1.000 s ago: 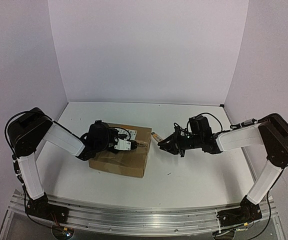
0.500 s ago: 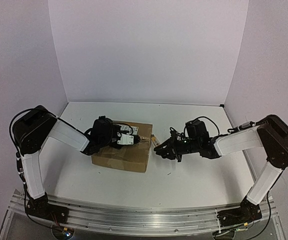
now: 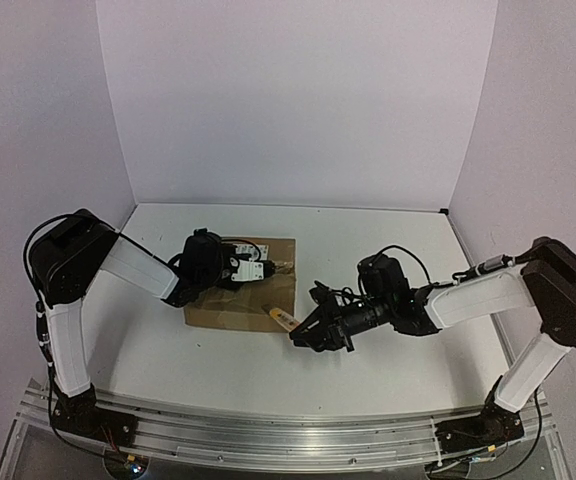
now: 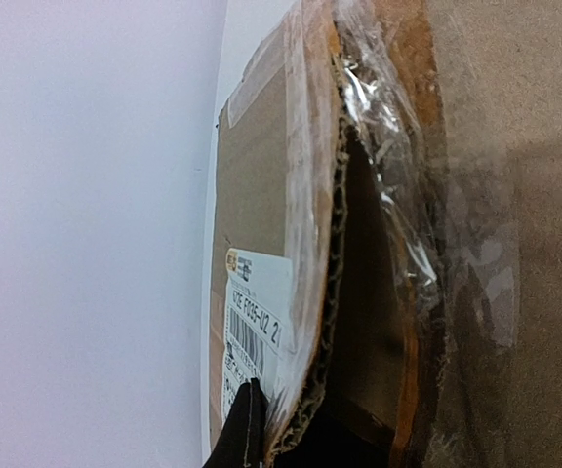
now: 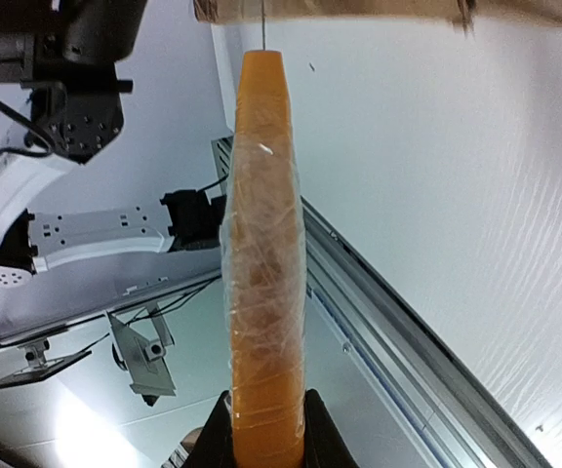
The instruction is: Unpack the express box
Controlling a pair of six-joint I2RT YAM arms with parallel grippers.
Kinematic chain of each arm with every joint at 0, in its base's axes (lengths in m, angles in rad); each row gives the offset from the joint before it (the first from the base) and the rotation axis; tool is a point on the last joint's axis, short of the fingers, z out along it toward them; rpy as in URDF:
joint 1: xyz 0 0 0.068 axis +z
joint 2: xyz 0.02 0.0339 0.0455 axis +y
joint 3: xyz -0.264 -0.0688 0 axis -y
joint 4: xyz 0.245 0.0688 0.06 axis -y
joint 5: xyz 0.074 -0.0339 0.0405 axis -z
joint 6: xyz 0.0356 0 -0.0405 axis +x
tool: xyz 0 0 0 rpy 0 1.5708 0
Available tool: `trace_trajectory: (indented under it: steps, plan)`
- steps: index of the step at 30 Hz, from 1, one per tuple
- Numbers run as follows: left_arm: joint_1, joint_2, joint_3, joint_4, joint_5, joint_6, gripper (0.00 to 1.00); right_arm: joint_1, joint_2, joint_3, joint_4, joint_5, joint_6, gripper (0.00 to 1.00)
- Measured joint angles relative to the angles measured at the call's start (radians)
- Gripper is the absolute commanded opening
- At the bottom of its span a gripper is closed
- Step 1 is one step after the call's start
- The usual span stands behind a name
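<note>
Box (image 3: 230,312), one, brown, labelled, toward the desk's (image 3: 218,375) left edge; left gripper (image 3: 266,270) apparently pinches its flap (image 4: 257,175); right gripper (image 3: 306,331) clamps one orange strip (image 5: 261,244).

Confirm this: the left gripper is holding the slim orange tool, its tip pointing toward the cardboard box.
Wrong arm. The right gripper is holding the slim orange tool, its tip pointing toward the express box. The right wrist view shows the tool clamped between that gripper's fingers.
</note>
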Motion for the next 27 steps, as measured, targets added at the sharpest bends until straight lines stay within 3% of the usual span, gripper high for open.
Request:
trace_trajectory:
  steps: [10,19,27]
  plan:
    - [0.007,-0.006,0.021,-0.043,-0.006,-0.034,0.00,-0.028,-0.065,-0.059,-0.060,-0.015,-0.007,0.00]
    - [0.012,-0.021,0.109,-0.209,-0.007,-0.141,0.00,-0.154,-0.083,0.084,-0.270,0.022,-0.134,0.00]
    - [0.012,-0.033,0.087,-0.198,-0.006,-0.154,0.00,-0.227,-0.053,0.180,-0.349,0.030,-0.243,0.00]
